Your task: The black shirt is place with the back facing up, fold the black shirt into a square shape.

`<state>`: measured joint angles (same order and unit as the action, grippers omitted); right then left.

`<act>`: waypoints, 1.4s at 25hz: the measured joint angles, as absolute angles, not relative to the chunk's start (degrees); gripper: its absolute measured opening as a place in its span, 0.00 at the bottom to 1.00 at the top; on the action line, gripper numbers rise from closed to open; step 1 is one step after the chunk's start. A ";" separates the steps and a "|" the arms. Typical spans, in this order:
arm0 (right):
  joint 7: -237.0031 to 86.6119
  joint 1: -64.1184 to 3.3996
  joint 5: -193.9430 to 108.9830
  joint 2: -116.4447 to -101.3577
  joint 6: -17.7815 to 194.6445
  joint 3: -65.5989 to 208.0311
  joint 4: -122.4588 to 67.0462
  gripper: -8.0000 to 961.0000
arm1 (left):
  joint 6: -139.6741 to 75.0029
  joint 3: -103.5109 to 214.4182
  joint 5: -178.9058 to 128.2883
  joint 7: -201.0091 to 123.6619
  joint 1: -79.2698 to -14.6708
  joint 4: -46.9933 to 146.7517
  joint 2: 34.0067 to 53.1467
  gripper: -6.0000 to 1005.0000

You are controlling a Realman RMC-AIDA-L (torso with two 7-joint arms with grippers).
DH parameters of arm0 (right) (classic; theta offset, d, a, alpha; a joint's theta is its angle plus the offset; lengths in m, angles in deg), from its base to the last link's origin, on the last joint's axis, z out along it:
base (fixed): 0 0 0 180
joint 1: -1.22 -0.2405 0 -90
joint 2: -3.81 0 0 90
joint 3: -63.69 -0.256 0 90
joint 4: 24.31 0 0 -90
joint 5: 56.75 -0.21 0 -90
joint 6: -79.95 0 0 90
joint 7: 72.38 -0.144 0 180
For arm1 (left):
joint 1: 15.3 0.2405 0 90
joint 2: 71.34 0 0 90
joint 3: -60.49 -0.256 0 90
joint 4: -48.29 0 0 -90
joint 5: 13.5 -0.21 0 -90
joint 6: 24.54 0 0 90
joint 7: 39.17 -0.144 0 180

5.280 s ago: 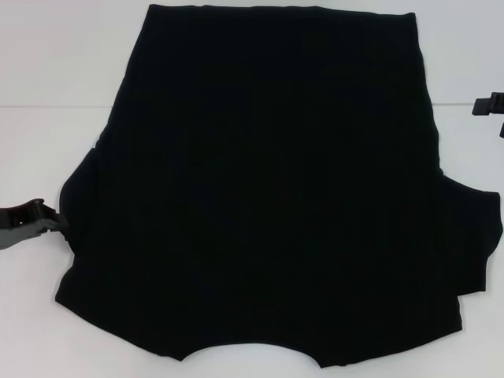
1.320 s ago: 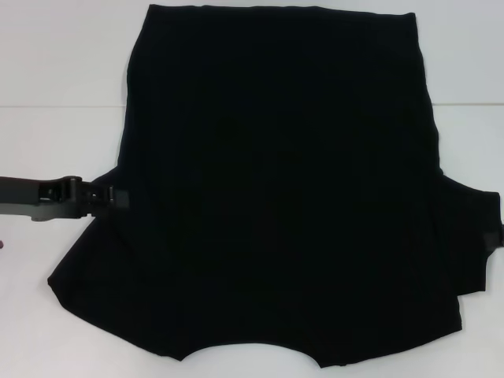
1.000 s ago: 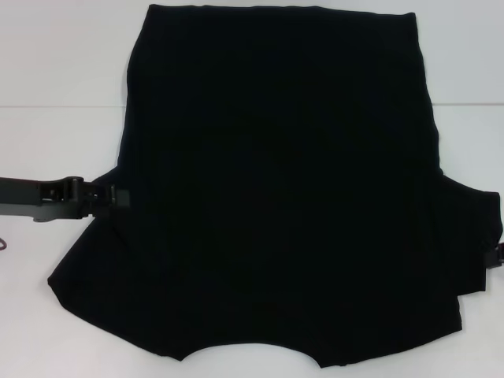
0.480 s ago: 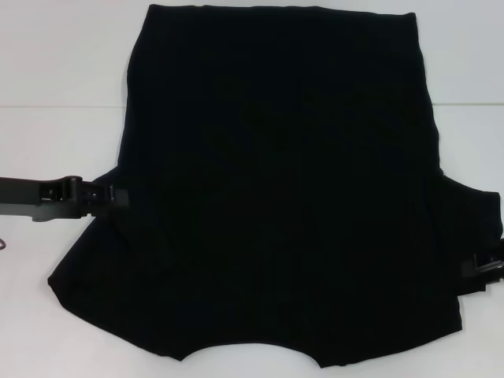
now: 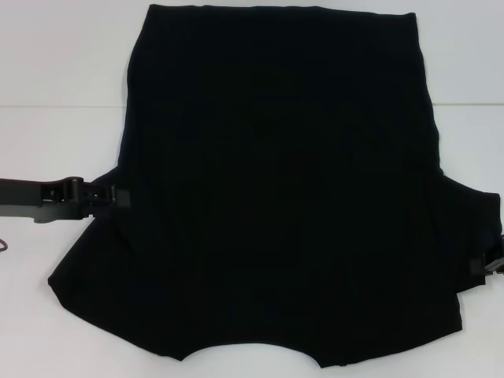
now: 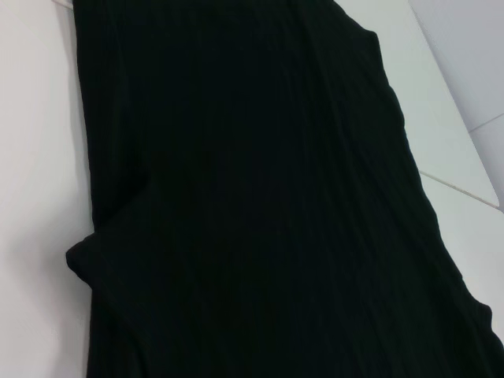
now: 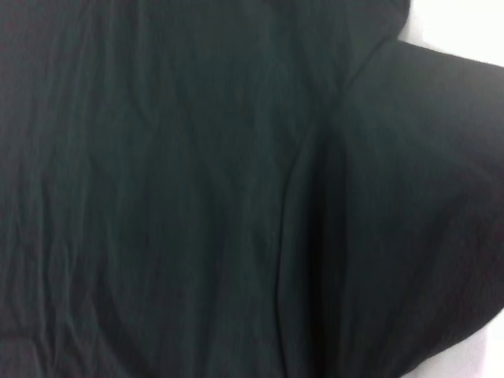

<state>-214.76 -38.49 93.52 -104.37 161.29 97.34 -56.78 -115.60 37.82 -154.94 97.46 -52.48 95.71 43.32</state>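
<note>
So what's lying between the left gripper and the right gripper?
In the head view, only the black shirt spans from the left gripper to the right gripper.

Bright, even light falls from overhead on the white table (image 5: pixel 63 71), with hardly any shadow beside the left gripper (image 5: pixel 120 196). The black shirt (image 5: pixel 283 181) swallows the light and reads as a flat dark mass in the head view. The right wrist view is soft and grainy, faint creases showing in the fabric (image 7: pixel 173 197). No glare anywhere.
</note>
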 joint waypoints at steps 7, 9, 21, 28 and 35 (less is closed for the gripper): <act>-214.54 -37.67 93.46 -104.10 161.04 96.80 -57.46 0.07 | -115.59 37.82 -154.91 97.62 -52.45 95.66 43.36 0.53; -214.53 -36.84 93.42 -104.04 160.26 94.98 -58.85 0.05 | -115.60 37.84 -154.91 97.62 -52.38 95.65 43.36 0.53; -212.81 -35.08 86.17 -102.87 157.25 87.41 -62.22 0.02 | -115.73 38.25 -154.91 97.59 -52.21 95.66 43.45 0.53; -207.07 -37.24 82.04 -103.56 158.42 89.60 -61.87 0.02 | -115.73 38.32 -154.88 97.73 -52.22 95.66 43.43 0.53; -197.74 -40.89 82.31 -105.32 161.04 102.90 -62.24 0.02 | -115.64 38.35 -154.78 97.81 -52.68 95.66 43.22 0.53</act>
